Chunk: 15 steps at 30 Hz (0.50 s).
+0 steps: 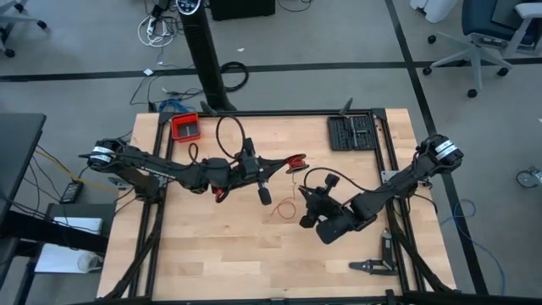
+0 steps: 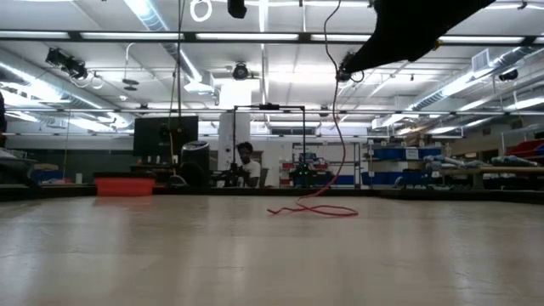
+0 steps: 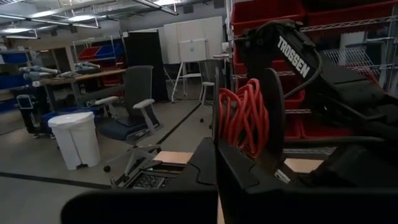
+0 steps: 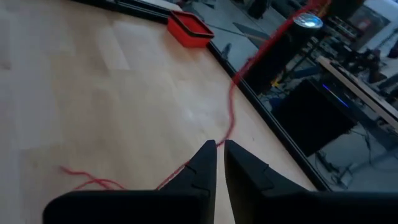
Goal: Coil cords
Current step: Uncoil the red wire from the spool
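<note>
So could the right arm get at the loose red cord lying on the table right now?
Probably yes: the right gripper hangs well above the cord, which runs up between its near-closed fingers, with bare table around it.

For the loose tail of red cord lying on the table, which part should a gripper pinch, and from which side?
Best guess: pinch the rising run of the red cord just above where it meets the wooden table, coming from above with fingers across the strand. It hangs slack there, while the loops lie flat and tangled. The right gripper is already at that strand; the left gripper is raised.
</note>
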{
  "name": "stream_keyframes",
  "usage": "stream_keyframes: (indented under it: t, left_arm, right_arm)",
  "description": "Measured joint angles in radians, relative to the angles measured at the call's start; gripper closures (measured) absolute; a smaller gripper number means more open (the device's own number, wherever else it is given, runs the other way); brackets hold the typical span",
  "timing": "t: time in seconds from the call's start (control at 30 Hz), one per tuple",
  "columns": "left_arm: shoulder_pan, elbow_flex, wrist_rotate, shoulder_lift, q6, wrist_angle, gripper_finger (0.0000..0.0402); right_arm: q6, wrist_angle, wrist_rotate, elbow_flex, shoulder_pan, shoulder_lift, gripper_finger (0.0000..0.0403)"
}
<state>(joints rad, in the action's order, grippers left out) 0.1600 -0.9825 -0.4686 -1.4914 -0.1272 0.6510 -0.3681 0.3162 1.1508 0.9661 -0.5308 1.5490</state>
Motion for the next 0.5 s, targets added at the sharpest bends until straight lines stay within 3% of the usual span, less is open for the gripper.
stream_keyframes:
  t: [0.5]
  left_arm:
    - [0.000,0.000,-0.001,0.000,-0.004,0.003,0.0402]
  right_arm:
    - [0.053,-0.075,-0.077,0.000,0.063,0.001,0.0358]
